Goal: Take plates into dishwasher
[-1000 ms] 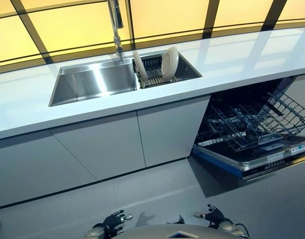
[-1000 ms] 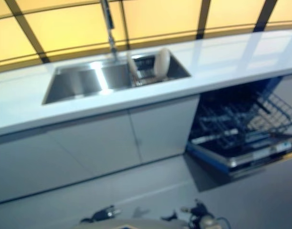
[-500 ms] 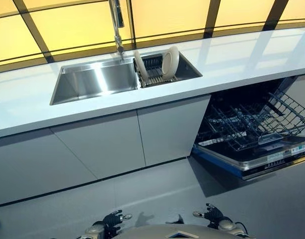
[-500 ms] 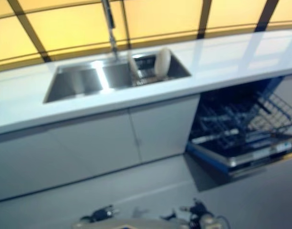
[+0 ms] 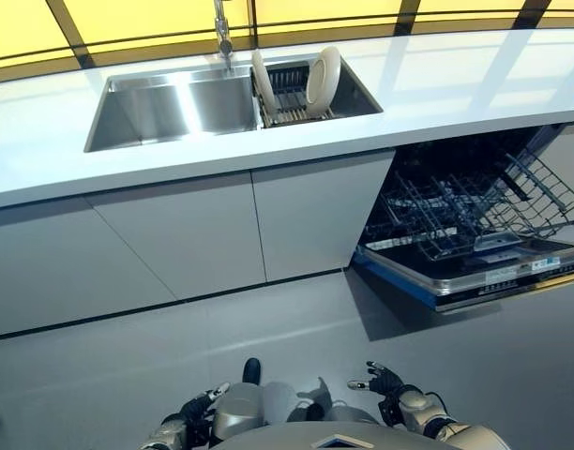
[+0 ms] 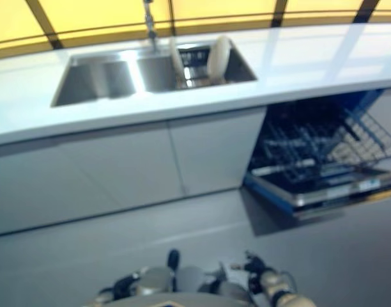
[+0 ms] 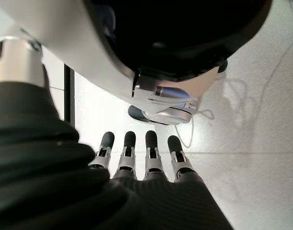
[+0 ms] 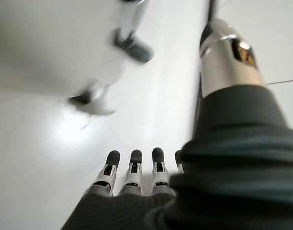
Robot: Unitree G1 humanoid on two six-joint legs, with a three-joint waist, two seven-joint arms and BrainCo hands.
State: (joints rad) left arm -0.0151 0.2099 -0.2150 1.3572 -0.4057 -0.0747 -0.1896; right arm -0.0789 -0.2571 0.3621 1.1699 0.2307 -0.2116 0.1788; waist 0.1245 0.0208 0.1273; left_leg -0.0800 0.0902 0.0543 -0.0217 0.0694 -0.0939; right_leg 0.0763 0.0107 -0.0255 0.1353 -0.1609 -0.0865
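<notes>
Plates: two upright in my sink rack, untouched.
Dishwasher: open, baskets bare; nothing loaded.
Left hand: low, fingers straight, empty.
Right hand: likewise.

**Camera placement**

Head stereo pair: high, angled down over grey floor toward the counter, sink and open dishwasher, all well beyond both hands; nearly identical coverage from slightly offset positions. Left wrist view: very close, along the left hand toward the floor. Right wrist view: likewise along the right hand.
</notes>
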